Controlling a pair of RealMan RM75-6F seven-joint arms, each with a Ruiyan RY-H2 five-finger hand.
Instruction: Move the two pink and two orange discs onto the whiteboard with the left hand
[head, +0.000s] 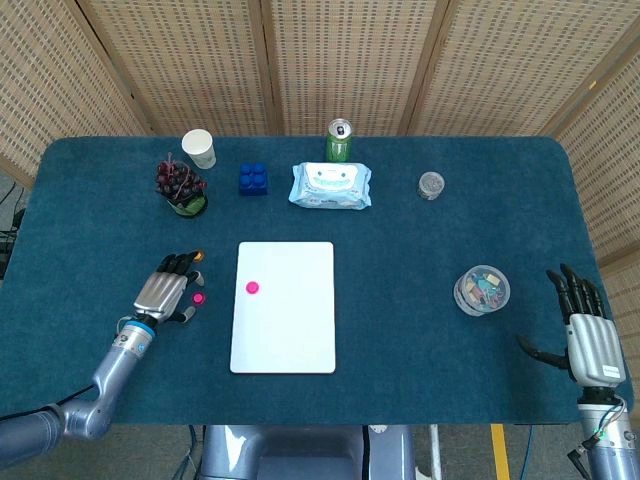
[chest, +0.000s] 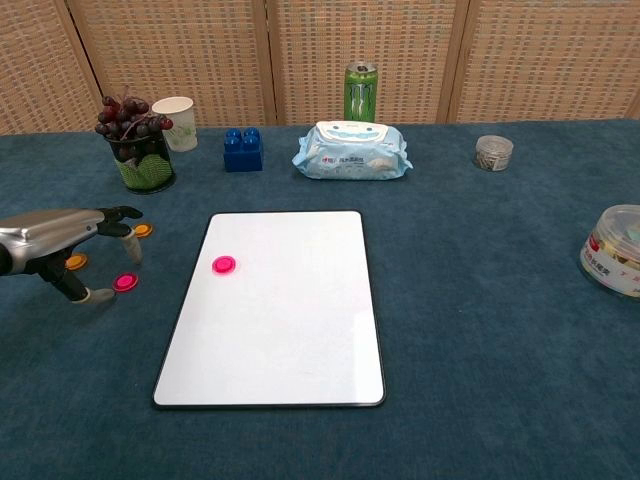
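Note:
The whiteboard (head: 285, 320) (chest: 280, 330) lies flat at the table's middle, with one pink disc (head: 252, 287) (chest: 224, 265) on its upper left part. A second pink disc (head: 198, 297) (chest: 125, 282) rests on the blue cloth left of the board. Two orange discs (chest: 143, 230) (chest: 75, 262) lie nearby on the cloth; the head view shows only one orange disc (head: 198, 256). My left hand (head: 165, 291) (chest: 60, 235) hovers over these discs, fingers stretched out, thumb beside the loose pink disc, holding nothing. My right hand (head: 586, 335) rests open at the table's near right edge.
Along the back stand a cup of grapes (chest: 137, 150), a paper cup (chest: 177, 121), a blue brick (chest: 243, 149), a wipes pack (chest: 352, 150), a green can (chest: 360, 91) and a small jar (chest: 493, 152). A clear tub of bits (head: 482, 289) sits at the right.

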